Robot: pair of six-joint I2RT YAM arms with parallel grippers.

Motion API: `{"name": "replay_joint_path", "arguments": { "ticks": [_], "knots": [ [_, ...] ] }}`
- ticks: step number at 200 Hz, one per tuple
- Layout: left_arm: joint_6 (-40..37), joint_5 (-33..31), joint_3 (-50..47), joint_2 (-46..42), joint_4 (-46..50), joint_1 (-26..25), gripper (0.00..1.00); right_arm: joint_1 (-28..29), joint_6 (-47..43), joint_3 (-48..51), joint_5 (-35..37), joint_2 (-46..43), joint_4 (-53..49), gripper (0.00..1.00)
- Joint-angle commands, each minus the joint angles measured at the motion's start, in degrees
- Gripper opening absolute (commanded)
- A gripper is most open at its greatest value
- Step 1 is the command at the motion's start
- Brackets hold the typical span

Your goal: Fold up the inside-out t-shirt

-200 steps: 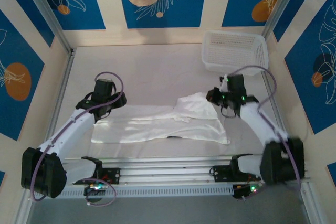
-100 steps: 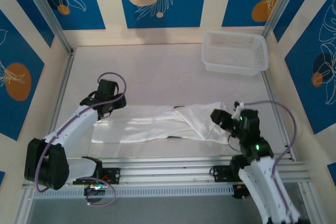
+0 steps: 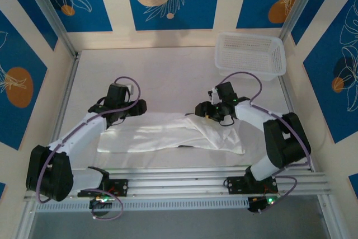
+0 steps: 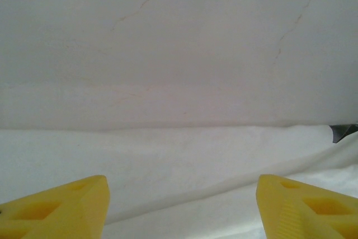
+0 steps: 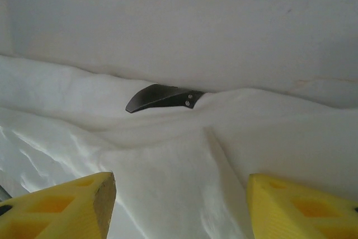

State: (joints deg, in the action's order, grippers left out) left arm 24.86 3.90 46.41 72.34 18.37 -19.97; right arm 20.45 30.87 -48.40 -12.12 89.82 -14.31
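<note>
Right gripper [image 3: 202, 110] has moved a lot in the last second: it was off the shirt's right end with a raised fold beside it, swung back toward the near edge, and now sits at the far edge of the inside-out t-shirt [image 3: 168, 135] around its middle. Left gripper [image 3: 137, 106] has only crept right along the same far edge. The raised fold on the right is gone and the cloth lies flatter, a long band across the table [image 3: 168, 76] just ahead of the arm bases. Likely meaning: both arms are lined up on the far hem for a two-handed pick and a fold toward the near side, with no grasp made yet. In the left wrist view the yellow fingers [image 4: 61, 205] are spread wide over the shirt edge [image 4: 184, 160] with nothing between them. The right wrist view is the same, with the right gripper [image 5: 182, 194] spread above rumpled cloth [image 5: 168, 166]. A dark curved piece [image 5: 162, 97] pokes out at the cloth's far edge there — maybe the tag, maybe hardware, too unclear to call. A small dark mark [image 3: 185, 147] sits near the shirt's near edge. A white mesh basket [image 3: 246, 71] is at the far right corner, well apart from the shirt and not in the way. The main obstacles are the wrinkles and the doubled layer on the right half — a pinch could easily take one layer only.
</note>
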Motion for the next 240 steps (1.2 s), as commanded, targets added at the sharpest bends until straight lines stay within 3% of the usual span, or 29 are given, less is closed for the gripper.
{"name": "replay_joint_path", "arguments": {
  "ticks": [1,26,44,65,97,107,115,142,160,173,186,211,240],
  "knots": [
    [-1.4,1.4,-0.4,0.6,-0.7,-0.6,0.70,0.9,-0.7,-1.9,-4.4,1.1,1.3,0.57],
    [-1.3,0.5,-0.7,0.9,-0.5,-0.6,0.71,1.1,-0.3,-0.8,-7.9,-0.6,1.1,0.18],
    [-1.3,0.3,-0.6,1.3,-0.5,-0.6,0.71,1.8,-1.1,-0.1,-10.5,-2.3,-1.1,0.00],
    [-1.1,0.3,-0.5,1.5,-0.6,-0.7,0.71,4.6,-3.1,1.2,-14.0,-4.9,-4.7,0.00],
    [-1.0,0.1,-0.6,1.6,-1.0,-0.6,0.71,13.8,-6.7,3.4,-21.7,-7.1,-9.1,0.00],
    [-0.8,0.4,-0.6,1.7,-1.1,-0.7,0.71,14.8,-7.6,2.9,-22.4,-7.9,-11.4,0.19],
    [-0.7,0.6,-0.6,1.8,-1.2,-0.7,0.71,14.5,-7.1,2.5,-22.5,-9.3,-12.8,0.32],
    [-0.3,1.3,-0.3,1.7,-1.2,-0.9,0.71,9.2,-4.0,3.2,-23.6,-17.6,-9.0,0.42],
    [-0.1,1.9,-0.2,1.8,-1.6,-1.3,0.70,3.5,0.9,6.1,-15.8,-22.1,-3.3,0.45],
    [0.2,2.6,0.1,2.4,-1.5,-2.1,0.61,0.6,2.5,7.1,-7.6,-22.2,-3.2,0.43],
    [0.3,2.2,0.6,3.2,-0.8,-3.6,0.52,-0.9,1.1,6.1,-5.2,-19.4,-4.4,0.42],
    [1.4,0.4,1.8,5.3,1.9,-8.0,0.00,-0.5,0.1,3.7,-5.0,-12.3,-6.6,0.37],
    [6.4,-6.4,5.5,12.2,9.4,-13.8,0.00,-1.5,1.7,2.6,3.7,-6.8,-11.2,0.10]
  ]
}}
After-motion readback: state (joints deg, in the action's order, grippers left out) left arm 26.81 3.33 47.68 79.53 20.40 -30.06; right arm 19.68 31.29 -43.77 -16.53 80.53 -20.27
